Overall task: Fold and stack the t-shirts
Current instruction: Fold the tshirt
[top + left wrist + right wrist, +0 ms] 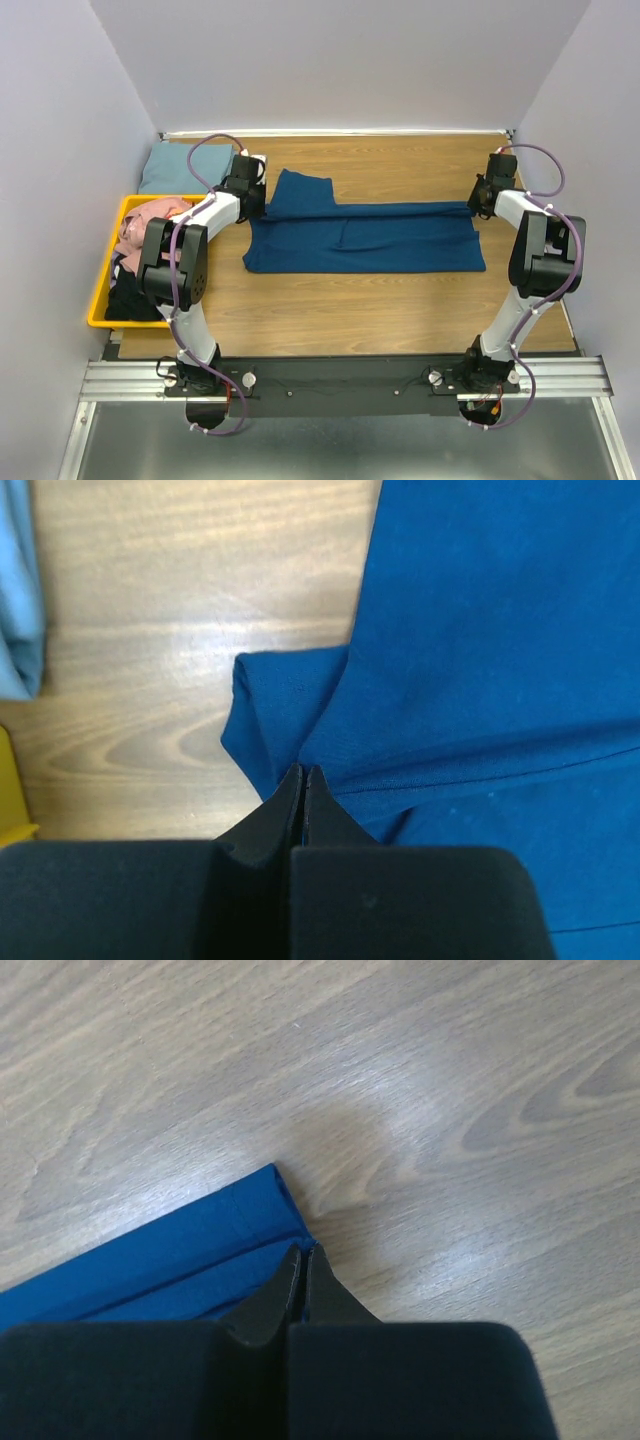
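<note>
A dark navy t-shirt lies flat across the middle of the wooden table as a long folded band, one sleeve sticking out toward the back. My left gripper is shut on its left edge, and the left wrist view shows navy cloth bunched at the closed tips of the left gripper. My right gripper is shut on the shirt's right end; in the right wrist view the right gripper pinches the corner of the folded hem. No print shows on this shirt.
A pale grey-blue t-shirt lies folded at the back left, its edge showing in the left wrist view. A yellow bin at the left edge holds a pink shirt and a black one. Walls close the table on three sides.
</note>
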Robot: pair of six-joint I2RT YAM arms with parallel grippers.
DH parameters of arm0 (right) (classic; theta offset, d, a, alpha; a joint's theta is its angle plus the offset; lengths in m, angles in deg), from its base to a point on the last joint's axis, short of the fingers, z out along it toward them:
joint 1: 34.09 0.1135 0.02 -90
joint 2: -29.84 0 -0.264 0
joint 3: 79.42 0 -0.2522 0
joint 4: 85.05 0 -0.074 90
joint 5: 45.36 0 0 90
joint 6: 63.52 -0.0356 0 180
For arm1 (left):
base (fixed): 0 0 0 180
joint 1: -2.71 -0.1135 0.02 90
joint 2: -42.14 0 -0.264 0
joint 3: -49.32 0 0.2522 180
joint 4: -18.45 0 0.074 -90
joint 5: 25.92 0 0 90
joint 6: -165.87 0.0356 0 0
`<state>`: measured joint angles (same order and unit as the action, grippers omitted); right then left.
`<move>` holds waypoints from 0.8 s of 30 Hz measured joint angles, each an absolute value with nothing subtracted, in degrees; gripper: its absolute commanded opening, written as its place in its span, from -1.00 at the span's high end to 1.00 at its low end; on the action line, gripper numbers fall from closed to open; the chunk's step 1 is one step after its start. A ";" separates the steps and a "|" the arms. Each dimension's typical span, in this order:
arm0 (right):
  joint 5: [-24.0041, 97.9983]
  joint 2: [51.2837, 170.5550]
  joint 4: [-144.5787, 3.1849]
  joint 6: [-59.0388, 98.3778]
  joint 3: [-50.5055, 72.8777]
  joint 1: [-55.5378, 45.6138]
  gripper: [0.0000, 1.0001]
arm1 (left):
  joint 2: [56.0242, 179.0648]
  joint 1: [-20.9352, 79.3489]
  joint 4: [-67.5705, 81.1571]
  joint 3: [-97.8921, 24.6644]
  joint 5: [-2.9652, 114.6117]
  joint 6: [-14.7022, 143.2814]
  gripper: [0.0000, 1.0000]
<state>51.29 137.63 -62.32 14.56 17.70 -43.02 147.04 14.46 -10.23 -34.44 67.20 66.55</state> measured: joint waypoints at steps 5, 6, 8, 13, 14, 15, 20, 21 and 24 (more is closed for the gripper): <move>51.47 137.63 -63.48 14.26 18.92 -43.04 0.99 | 147.04 14.46 -10.21 -32.56 66.89 65.65 1.00; 51.47 137.65 -63.57 14.19 19.14 -43.04 0.98 | 147.04 14.46 -10.23 -32.43 66.87 65.45 1.00; 51.47 137.80 -63.96 14.01 19.45 -43.04 0.98 | 147.04 14.46 -10.25 -32.34 66.87 65.26 1.00; 51.42 137.95 -64.31 13.77 19.77 -43.06 0.82 | 147.04 14.46 -10.21 -32.28 66.89 65.00 1.00; 51.42 137.98 -64.37 13.71 19.80 -43.06 0.75 | 147.04 14.48 -10.18 -32.23 66.89 64.89 0.98; 51.40 137.98 -64.40 13.58 19.82 -43.06 0.57 | 147.04 14.48 -10.16 -32.15 66.89 64.78 0.86; 50.75 137.95 -64.81 13.51 20.28 -43.21 -0.06 | 147.04 15.64 -10.80 -31.60 67.31 63.77 0.36; 50.57 137.84 -64.83 13.58 20.45 -43.21 -0.09 | 147.04 16.01 -11.06 -31.58 67.61 63.68 0.20; 50.29 136.27 -64.66 13.53 21.15 -43.19 -0.15 | 147.02 17.19 -11.39 -31.38 68.71 62.98 -0.13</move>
<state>50.29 136.27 -64.66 13.53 21.15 -43.19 147.02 17.19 -11.39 -31.38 68.71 62.98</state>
